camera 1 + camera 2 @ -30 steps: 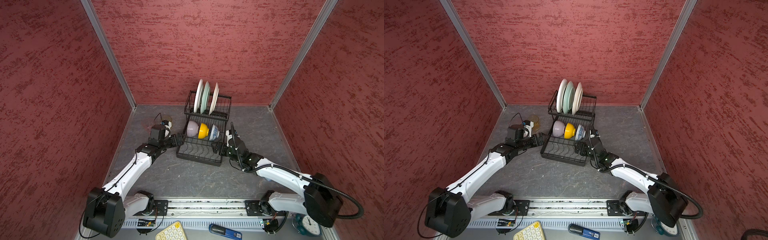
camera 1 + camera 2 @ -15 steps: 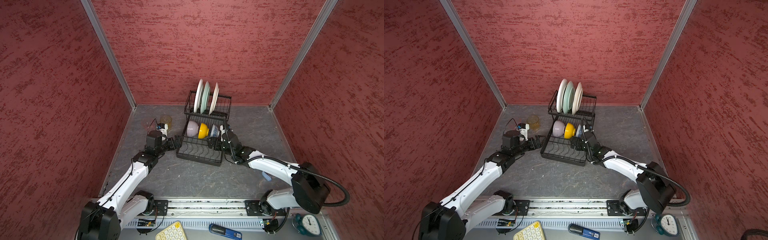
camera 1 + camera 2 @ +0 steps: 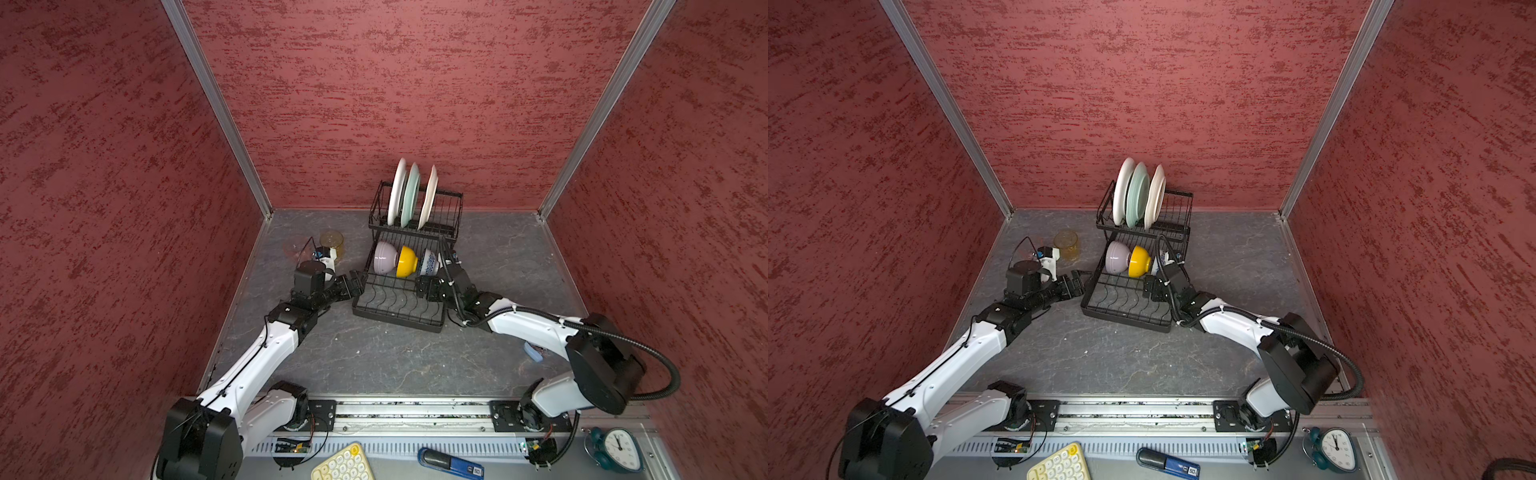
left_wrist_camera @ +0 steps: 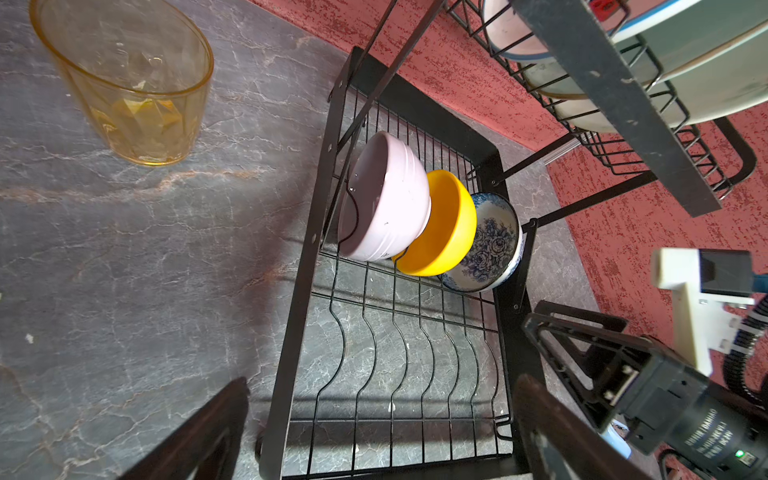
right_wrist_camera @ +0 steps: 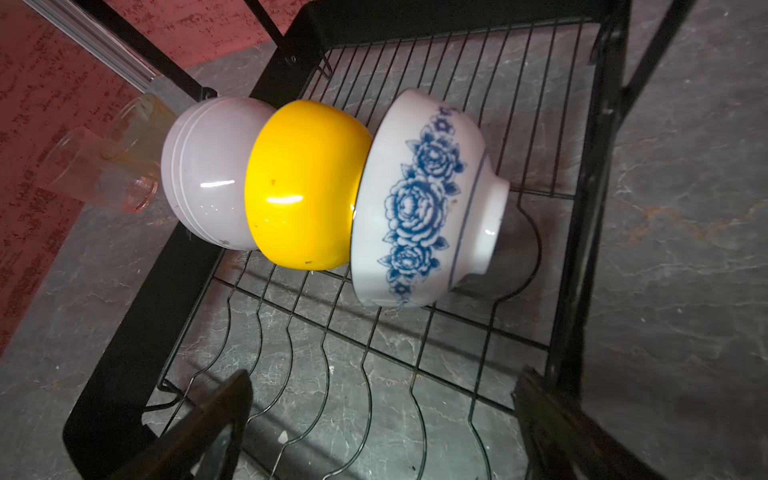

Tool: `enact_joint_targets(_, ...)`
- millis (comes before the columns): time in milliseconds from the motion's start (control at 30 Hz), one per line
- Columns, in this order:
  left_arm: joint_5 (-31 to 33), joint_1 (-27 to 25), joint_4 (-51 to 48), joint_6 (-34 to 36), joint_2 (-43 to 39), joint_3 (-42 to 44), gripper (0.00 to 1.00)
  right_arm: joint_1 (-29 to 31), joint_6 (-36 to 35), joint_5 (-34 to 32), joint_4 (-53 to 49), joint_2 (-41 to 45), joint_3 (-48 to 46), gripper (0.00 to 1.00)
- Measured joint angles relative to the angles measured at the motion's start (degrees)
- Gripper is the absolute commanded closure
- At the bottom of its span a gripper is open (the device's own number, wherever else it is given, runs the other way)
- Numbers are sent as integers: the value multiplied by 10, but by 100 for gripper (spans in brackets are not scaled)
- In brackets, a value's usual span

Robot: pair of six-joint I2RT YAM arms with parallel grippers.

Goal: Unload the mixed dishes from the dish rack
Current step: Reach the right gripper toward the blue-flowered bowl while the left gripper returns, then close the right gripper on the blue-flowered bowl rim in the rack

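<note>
The black dish rack (image 3: 397, 322) stands at the back of the table. Three plates, white (image 3: 397, 191), pale green (image 3: 412, 195) and cream (image 3: 430, 197), stand on edge in its raised basket. On the low tray the lilac bowl (image 5: 203, 178), yellow bowl (image 5: 303, 187) and blue-and-white bowl (image 5: 419, 199) lie nested on their sides. The amber tumbler (image 4: 129, 79) and pink tumbler (image 5: 99, 174) stand on the table left of the rack. My left gripper (image 3: 358, 282) is open at the tray's left rim. My right gripper (image 3: 426, 286) is open over the tray's right side, below the blue-and-white bowl.
Red walls close in the back and both sides. A small pale blue object (image 3: 532, 352) lies on the table by the right arm. A keyboard (image 3: 343, 463), a blue device (image 3: 451, 461) and a clock (image 3: 619, 449) sit along the front rail.
My left gripper has hardly moved, still at the rack's left rim. My right gripper has moved only a little, still over the low tray near the bowls.
</note>
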State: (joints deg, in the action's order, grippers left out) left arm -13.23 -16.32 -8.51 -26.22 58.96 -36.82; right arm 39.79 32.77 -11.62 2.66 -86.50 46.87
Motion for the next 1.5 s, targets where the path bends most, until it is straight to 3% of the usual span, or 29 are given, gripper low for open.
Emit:
enact_joint_targets(700, 2, 0, 10, -1, 2, 5, 0, -24, -30, -28, 12, -85, 45, 7)
enact_joint_targets(1500, -3, 0, 22, -14, 22, 5, 1, -52, -53, -12, 48, -136, 82, 22)
